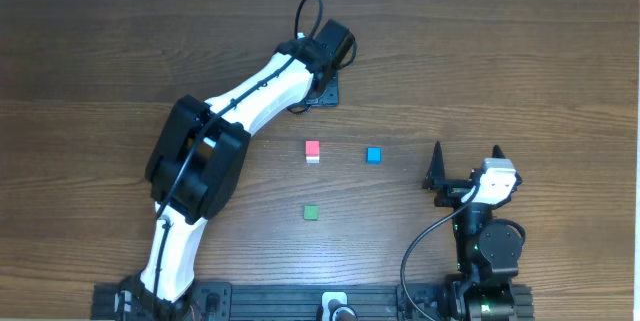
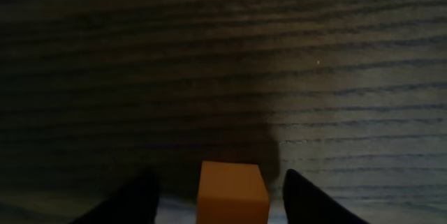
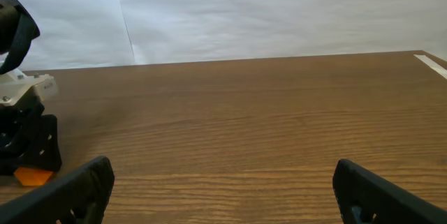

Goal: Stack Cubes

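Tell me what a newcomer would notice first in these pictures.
The white left arm extends to the far middle of the wooden table, its left tool open around a small orange cube. Nearer the bases, a small red cube, a small blue cube and a small green cube sit apart.

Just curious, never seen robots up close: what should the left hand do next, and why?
Probably close the left hand on the small orange cube: the cube sits on the wooden table between its open fingers, not yet gripped.
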{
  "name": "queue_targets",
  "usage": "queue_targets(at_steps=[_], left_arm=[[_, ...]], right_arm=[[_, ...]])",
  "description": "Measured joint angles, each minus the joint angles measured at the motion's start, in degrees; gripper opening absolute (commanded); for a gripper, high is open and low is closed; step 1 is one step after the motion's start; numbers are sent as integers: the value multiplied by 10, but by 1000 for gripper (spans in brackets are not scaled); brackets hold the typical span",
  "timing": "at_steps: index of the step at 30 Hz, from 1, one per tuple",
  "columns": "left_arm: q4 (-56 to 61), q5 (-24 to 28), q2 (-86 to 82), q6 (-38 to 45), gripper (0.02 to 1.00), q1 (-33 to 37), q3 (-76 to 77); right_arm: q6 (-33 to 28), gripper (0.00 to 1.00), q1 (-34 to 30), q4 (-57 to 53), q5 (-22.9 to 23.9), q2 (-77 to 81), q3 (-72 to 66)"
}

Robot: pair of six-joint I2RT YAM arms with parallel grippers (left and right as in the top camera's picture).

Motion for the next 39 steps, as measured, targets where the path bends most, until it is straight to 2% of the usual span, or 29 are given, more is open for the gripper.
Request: queue_targets(at_steps=[14, 26, 31, 34, 39], left_arm=[[0, 7, 0, 6, 183, -12, 0], [-19, 6, -2, 6, 102, -12, 2], [-66, 3, -54, 4, 84, -16, 2], [-109, -12, -133, -10, 84, -37, 2], [-112, -26, -225, -47, 80, -89, -53]], right_arm=[[0, 991, 0, 0, 0, 0, 0], [0, 993, 0, 0, 0, 0, 0], [0, 993, 0, 0, 0, 0, 0], [0, 993, 0, 0, 0, 0, 0], [0, 993, 0, 0, 0, 0, 0]])
